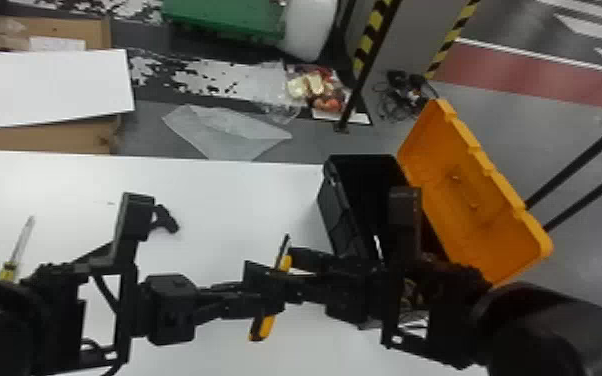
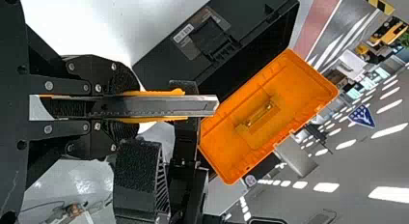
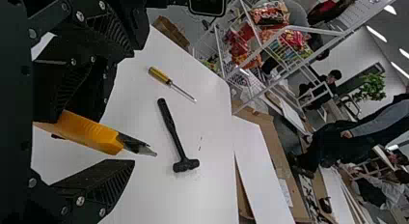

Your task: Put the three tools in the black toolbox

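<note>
Head view, utility knife (image 1: 265, 326) (yellow-handled), clamped in left gripper (image 1: 264, 294)

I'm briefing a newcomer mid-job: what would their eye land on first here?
The bright orange lid, open beside the black toolbox at the white table's right. Then the yellow-handled knife, its blade bare, clamped in the left gripper near the open right gripper.

Toolbox (image 1: 335, 215): was black; its lid (image 1: 445, 190) was orange. Knife (image 3: 91, 132): was yellow-orange and black, its blade (image 2: 193, 105) silver-grey. Screwdriver (image 3: 158, 74): had a yellow handle, silvery shaft. Hammer (image 3: 172, 130): was black. Table (image 1: 215, 200): was white. Post (image 1: 365, 47): bore yellow-and-black diagonal stripes. Floor (image 1: 590, 135): was grey, banded red (image 1: 515, 82), striped white.
</note>
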Robot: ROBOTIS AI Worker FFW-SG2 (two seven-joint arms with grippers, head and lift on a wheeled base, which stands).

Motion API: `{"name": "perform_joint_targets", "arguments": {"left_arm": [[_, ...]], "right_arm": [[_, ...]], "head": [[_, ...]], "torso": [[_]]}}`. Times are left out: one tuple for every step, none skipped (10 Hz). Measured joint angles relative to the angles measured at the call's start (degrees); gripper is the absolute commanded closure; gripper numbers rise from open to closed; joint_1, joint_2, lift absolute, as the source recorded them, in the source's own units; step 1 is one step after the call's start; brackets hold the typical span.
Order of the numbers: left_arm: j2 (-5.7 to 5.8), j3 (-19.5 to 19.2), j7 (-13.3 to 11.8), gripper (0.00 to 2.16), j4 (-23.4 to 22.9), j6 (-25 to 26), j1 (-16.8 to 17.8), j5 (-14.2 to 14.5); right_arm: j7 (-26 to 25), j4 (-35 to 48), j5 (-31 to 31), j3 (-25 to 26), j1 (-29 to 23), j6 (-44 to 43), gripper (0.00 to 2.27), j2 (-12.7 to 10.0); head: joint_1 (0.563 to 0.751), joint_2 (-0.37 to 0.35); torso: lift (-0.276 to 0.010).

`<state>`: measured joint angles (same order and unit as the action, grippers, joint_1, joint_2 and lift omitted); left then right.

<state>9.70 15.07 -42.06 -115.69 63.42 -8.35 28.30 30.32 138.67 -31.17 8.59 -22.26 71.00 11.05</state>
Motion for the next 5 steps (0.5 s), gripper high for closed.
{"name": "perform_joint_targets", "arguments": {"left_arm": [[0.02,-0.09,-0.03,1.0,-0.05,0.0,-0.07,0.0],[0.01,-0.15,0.04,1.0,-0.07,0.0,-0.09,0.0],[-0.02,-0.22,0.09,1.0,-0.07,0.0,-0.04,0.0],[-0.04,-0.33,0.17,1.0,-0.07,-0.01,0.06,0.0],[-0.03,-0.48,0.14,1.0,-0.07,-0.32,0.08,-0.02]], "right_arm": [[0.01,-0.14,0.27,-0.14,0.11,-0.23,0.65,-0.12],[0.13,-0.28,0.72,-0.29,0.17,-0.36,0.97,-0.18],[0.25,-0.3,1.06,-0.43,0.2,-0.38,1.32,-0.22],[0.21,-0.28,1.18,-0.46,0.2,-0.29,1.52,-0.23],[0.08,-0.26,1.19,-0.43,0.13,-0.21,1.69,-0.24]], "head": [[0.695,-0.281],[0.695,-0.28],[0.695,-0.279],[0.695,-0.278],[0.695,-0.276]], "torso": [[-0.055],[-0.055],[-0.055],[-0.055],[-0.055]]}}
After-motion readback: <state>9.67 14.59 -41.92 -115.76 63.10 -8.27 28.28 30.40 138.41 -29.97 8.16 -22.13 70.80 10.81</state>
